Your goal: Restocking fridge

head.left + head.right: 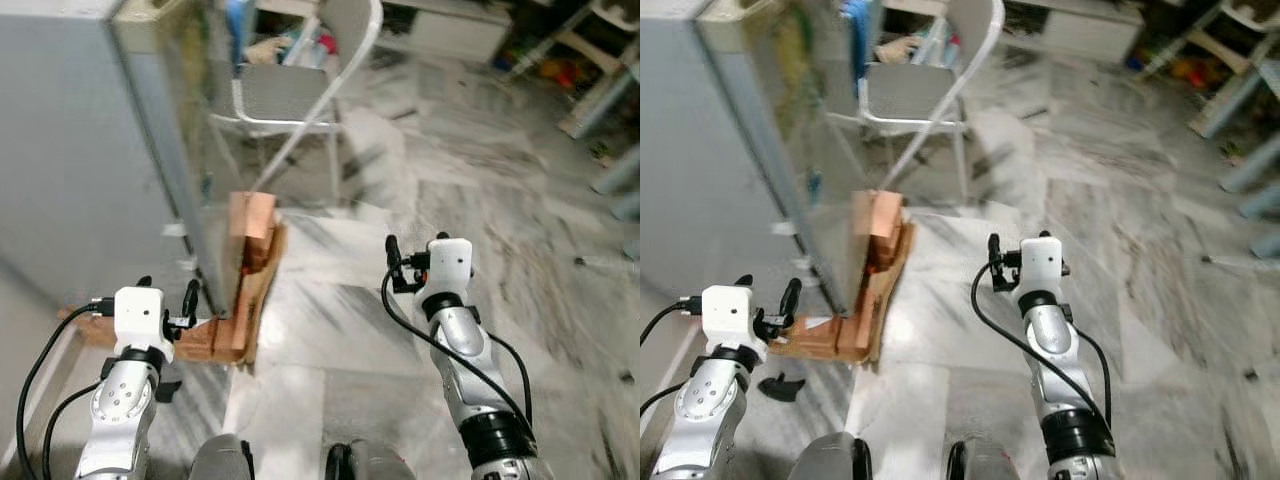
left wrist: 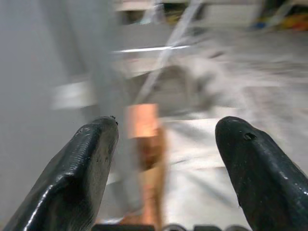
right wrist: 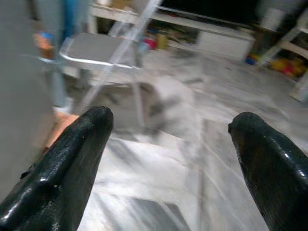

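Ahead, the grey fridge (image 1: 80, 150) stands at the robot's left, its base resting on a wooden pallet (image 1: 245, 290). Both arms are raised forward, forearms nearly level (the views are blurred). The left gripper (image 2: 163, 163) points toward the fridge's corner, fingers spread wide and empty; the right gripper (image 3: 168, 159) hovers over marble floor (image 1: 450, 180), likewise open. A white folding chair (image 1: 300, 95) stands just beyond the fridge.
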`<state>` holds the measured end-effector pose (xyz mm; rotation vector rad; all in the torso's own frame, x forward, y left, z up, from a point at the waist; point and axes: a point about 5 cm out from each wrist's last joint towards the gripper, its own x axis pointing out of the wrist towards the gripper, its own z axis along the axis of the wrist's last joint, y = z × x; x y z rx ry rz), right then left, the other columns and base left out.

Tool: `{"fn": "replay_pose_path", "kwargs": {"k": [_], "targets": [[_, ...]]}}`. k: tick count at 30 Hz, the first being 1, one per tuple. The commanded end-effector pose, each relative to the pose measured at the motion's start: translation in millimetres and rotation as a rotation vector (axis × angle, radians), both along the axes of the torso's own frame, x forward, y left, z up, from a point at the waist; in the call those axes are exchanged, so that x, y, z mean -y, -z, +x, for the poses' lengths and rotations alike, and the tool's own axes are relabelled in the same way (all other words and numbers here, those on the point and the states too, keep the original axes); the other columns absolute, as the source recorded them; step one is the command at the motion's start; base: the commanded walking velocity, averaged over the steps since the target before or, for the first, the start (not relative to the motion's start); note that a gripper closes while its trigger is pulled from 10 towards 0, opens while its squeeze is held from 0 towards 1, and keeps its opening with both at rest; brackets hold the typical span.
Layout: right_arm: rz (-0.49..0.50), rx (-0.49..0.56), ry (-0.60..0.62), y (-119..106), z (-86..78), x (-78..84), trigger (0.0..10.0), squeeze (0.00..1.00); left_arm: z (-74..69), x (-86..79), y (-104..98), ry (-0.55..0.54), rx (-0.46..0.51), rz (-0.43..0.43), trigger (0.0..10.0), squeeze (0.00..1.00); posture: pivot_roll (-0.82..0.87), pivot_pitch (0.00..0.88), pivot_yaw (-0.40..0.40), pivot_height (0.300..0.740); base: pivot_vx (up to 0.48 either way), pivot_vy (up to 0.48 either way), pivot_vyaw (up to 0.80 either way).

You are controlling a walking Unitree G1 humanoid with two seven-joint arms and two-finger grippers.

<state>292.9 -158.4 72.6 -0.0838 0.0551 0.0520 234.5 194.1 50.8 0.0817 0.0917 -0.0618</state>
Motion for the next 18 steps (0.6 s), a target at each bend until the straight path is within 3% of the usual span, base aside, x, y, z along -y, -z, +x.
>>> {"fn": "replay_pose_path", "kwargs": {"k": [1, 5, 9, 15, 18], "targets": [[0.004, 0.008, 0.005, -3.1, 1.2, -0.1, 10.0, 0.0, -1.9, -1.1, -1.6, 0.007, 0.008, 0.004, 10.0, 0.0, 0.15, 0.101, -0.074, 0.74, 0.337, 0.0, -0.8], [0.005, 0.007, -0.002, -3.0, 1.6, -2.0, 10.0, 0.0, -2.8, -1.6, -2.3, -0.002, 0.013, 0.001, 10.0, 0.0, 0.15, 0.111, -0.08, 0.74, 0.342, 0.0, -0.8], [0.005, 0.01, -0.013, -3.9, 2.3, -3.2, 10.0, 0.0, -2.7, -6.5, -3.6, -0.047, 0.031, 0.002, 10.0, 0.0, 0.15, 0.117, -0.089, 0.74, 0.3, 0.0, 0.0], [0.001, 0.007, -0.024, -4.3, 3.3, -3.7, 10.0, 0.0, 2.0, -12.2, -5.9, -0.092, 0.046, -0.001, 10.0, 0.0, 0.15, 0.121, -0.095, 0.74, 0.269, 0.273, 0.0], [0.002, 0.007, -0.026, -4.4, 3.7, -3.8, 10.0, 0.0, 3.0, -14.8, -6.0, -0.109, 0.043, 0.005, 10.0, 0.0, 0.15, 0.122, -0.095, 0.74, 0.0, 0.19, 0.0]]}}
